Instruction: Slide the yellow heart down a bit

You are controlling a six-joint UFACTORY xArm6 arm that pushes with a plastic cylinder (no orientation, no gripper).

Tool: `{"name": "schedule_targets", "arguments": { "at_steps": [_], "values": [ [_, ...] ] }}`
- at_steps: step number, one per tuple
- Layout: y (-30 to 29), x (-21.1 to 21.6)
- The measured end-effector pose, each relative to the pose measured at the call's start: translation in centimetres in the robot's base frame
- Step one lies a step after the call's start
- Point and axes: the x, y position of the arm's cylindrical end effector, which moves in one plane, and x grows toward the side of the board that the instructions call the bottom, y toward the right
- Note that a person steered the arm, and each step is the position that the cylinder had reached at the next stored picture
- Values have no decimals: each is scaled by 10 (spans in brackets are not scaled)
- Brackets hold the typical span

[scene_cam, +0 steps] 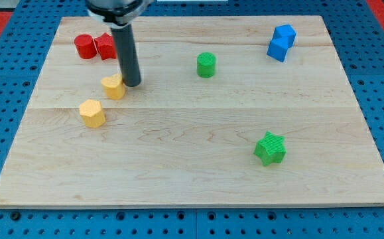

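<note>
The yellow heart [113,86] lies on the wooden board [192,166] at the upper left. My tip [132,84] stands right against the heart's right side, touching or nearly touching it. A yellow hexagon block [92,113] lies just below and to the left of the heart.
Two red blocks, a round one [84,46] and a star-like one [105,46], sit at the top left, partly behind the rod. A green cylinder [206,64] is at top centre. Blue blocks [281,42] are at the top right. A green star [270,148] is at the lower right.
</note>
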Motion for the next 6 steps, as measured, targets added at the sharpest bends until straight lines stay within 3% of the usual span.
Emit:
{"name": "schedule_targets", "arguments": {
  "at_steps": [2, 4, 6],
  "values": [
    [-6, 27],
    [2, -20],
    [-46, -2]
  ]
}}
